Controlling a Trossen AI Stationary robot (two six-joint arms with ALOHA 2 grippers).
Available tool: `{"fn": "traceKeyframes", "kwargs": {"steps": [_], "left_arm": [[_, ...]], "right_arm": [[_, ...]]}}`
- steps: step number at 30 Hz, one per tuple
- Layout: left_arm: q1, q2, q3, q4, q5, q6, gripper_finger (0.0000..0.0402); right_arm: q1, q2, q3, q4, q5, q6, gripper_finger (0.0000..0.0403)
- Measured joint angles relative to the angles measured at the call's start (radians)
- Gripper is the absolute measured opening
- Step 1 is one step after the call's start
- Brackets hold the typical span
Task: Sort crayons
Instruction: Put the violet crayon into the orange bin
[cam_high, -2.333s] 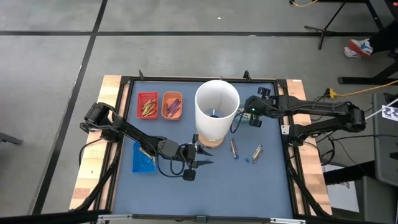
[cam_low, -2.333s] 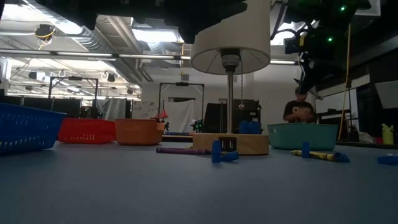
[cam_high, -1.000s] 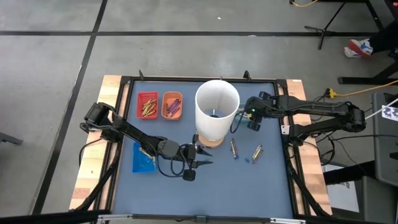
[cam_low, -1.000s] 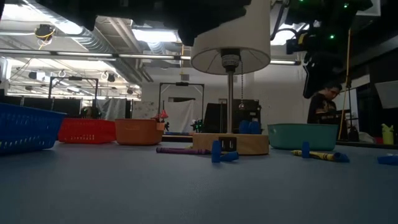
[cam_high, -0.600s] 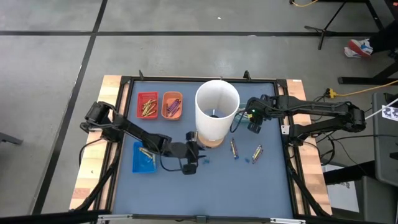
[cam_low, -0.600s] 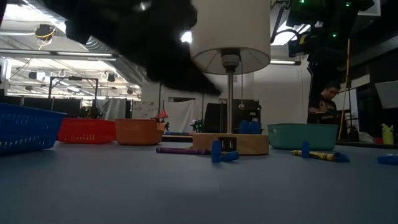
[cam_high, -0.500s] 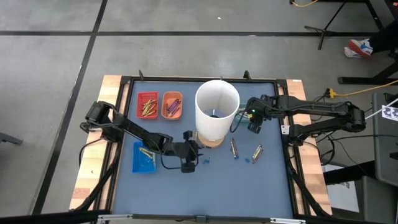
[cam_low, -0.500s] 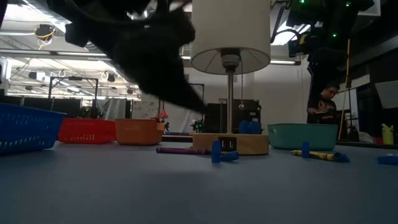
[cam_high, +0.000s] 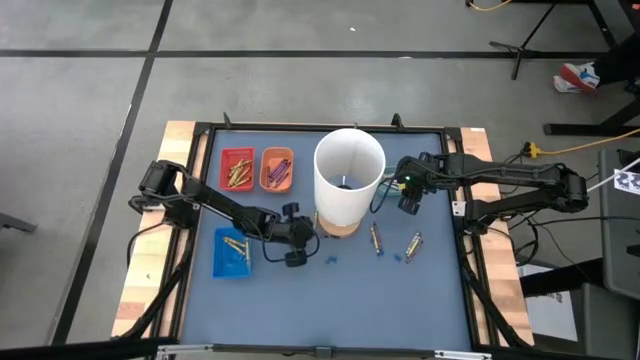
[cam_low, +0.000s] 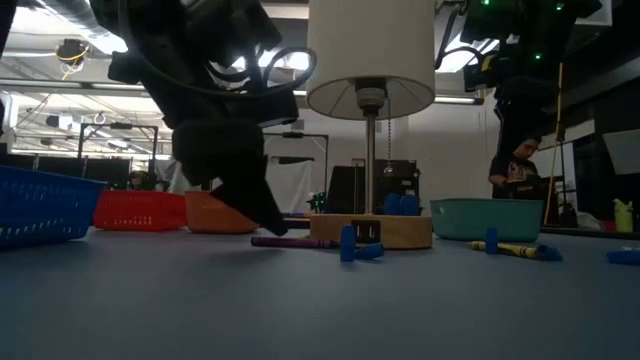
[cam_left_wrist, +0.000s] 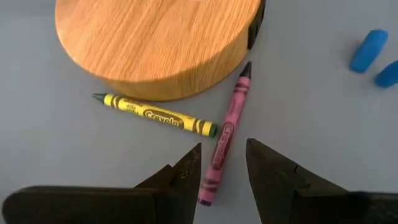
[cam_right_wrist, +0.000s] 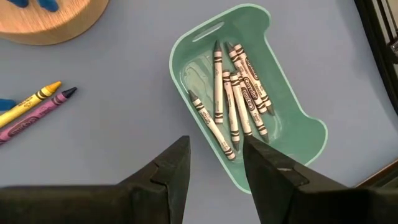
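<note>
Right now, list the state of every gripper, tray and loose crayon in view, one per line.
left gripper: open, over the purple crayon, empty
right gripper: open, empty, above the teal tray
teal tray: holds grey crayons
purple crayon: loose on the mat, by the lamp base
yellow crayon: loose, against the lamp base
red tray: holds crayons
orange tray: holds crayons

A lamp with a tall white shade (cam_high: 349, 177) stands on a round wooden base (cam_left_wrist: 155, 43) near the middle of the blue-grey table mat (cam_high: 330, 300). Red (cam_high: 237, 170), orange (cam_high: 276, 169) and blue (cam_high: 231, 253) trays sit to its left, a teal tray (cam_right_wrist: 249, 99) to its right. Small blue caps (cam_low: 358, 248) lie by the base, and a person (cam_low: 518, 165) shows beyond the table.
</note>
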Motion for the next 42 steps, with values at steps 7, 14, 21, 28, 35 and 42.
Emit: {"fn": "traceKeyframes", "kwargs": {"steps": [7, 14, 21, 28, 35, 42], "left_arm": [[0.002, 0.000, 0.000, -0.045, 0.020, -0.002, 0.0111], [0.013, 0.000, 0.001, -0.117, 0.029, -0.078, 0.0111], [0.029, 0.000, 0.001, -0.115, 0.074, -0.076, 0.0096], [0.030, 0.000, 0.001, -0.114, 0.095, -0.068, 0.0045], [0.029, 0.000, 0.002, -0.117, 0.121, -0.063, 0.0009], [0.021, -0.001, 0.002, -0.118, 0.122, -0.064, 0.0002]], "right_arm": [[0.000, 0.000, 0.000, 0.000, 0.000, 0.000, 0.0147], [0.000, 0.000, 0.000, 0.000, -0.002, 0.000, 0.0147], [0.000, 0.000, 0.000, 0.000, -0.002, 0.000, 0.0147], [0.000, 0.000, 0.000, 0.000, -0.016, 0.000, 0.0147], [0.000, 0.000, 0.000, -0.011, -0.098, 0.000, 0.0147], [0.000, 0.000, 0.000, -0.084, -0.172, 0.031, 0.0147]]}}
